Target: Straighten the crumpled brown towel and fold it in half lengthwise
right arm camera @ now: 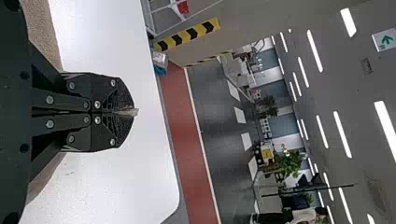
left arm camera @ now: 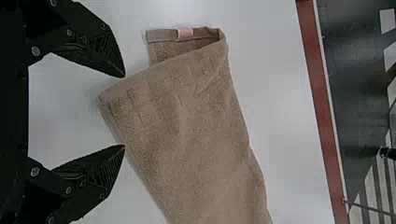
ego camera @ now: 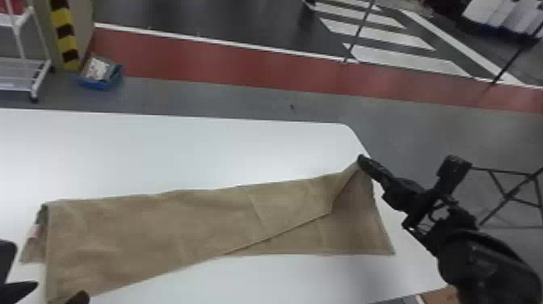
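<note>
The brown rectangular terry towel is lying skewed on the smooth white worktop, flat black right fingers pinching its far right corner, pointed black left fingers spreading wide by its near left one. Squaring it well is probably needing a top-layer-only pinch there, then even tension.

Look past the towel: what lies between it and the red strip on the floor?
In the head view, white tabletop lies beyond the brown towel, then grey floor up to the red strip.

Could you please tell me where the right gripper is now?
In the head view, the right gripper is at right, pinching the brown towel by its far right corner, near the right edge of the table.
</note>
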`<state>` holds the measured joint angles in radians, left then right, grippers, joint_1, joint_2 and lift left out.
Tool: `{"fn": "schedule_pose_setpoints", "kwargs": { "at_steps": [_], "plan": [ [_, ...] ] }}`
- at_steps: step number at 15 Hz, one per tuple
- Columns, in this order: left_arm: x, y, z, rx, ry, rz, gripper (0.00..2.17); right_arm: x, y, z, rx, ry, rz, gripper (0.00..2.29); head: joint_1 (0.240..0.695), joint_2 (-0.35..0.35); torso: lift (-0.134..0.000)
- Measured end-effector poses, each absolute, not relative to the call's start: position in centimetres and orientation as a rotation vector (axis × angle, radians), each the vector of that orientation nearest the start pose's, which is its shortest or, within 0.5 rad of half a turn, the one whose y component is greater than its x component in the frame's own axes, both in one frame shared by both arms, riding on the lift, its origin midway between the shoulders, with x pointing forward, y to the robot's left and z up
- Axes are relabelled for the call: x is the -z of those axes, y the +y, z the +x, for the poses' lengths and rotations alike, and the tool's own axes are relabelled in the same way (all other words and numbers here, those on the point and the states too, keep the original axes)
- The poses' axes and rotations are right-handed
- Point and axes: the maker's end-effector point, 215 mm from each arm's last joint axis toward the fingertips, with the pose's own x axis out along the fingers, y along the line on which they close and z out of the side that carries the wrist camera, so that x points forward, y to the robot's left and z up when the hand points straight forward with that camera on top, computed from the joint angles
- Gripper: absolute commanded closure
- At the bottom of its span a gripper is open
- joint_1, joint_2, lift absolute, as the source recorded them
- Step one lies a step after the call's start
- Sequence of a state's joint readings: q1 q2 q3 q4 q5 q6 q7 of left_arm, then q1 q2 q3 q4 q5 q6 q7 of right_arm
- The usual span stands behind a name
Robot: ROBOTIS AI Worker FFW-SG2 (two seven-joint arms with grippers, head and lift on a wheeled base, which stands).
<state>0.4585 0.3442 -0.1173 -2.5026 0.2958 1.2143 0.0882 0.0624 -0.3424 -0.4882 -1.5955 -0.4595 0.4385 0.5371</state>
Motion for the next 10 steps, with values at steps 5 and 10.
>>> {"fn": "schedule_pose_setpoints", "kwargs": {
  "at_steps": [5, 10],
  "plan": [
    [43.9, 17.3, 34.9, 0.296, 0.802, 0.162, 0.61, 35.4, -47.3, 52.7, -0.118, 0.217, 0.256, 1.21, 0.695, -0.35, -0.123],
    [44.3, 18.1, 35.5, 0.282, 0.805, 0.176, 0.6, 35.3, -47.3, 52.7, -0.119, 0.213, 0.256, 1.21, 0.695, -0.35, -0.123]
  ]
}}
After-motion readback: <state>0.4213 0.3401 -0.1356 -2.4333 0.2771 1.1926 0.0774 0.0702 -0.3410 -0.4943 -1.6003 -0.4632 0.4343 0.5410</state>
